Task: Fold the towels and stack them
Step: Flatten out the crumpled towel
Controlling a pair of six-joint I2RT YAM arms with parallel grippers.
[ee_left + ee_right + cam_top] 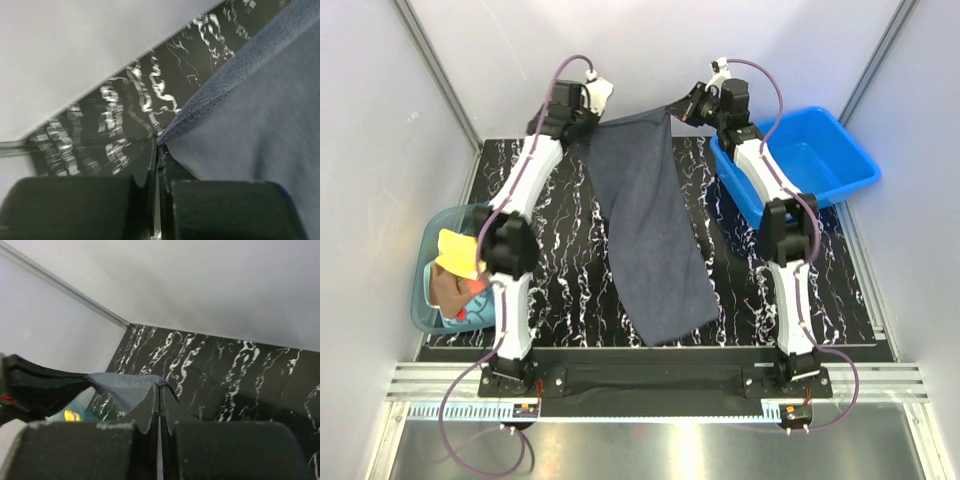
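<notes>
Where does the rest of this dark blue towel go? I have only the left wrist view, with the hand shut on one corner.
Observer: The right hand is shut on the other far corner of the dark blue towel.
Operator: Is the towel clear of the table?
Observer: No. It hangs stretched between the right hand and the left hand at the far side, and its near end seems to rest on the table.
Operator: Any other towels around?
Observer: A yellow towel and a reddish cloth sit in a teal tub at the table's left side.
</notes>
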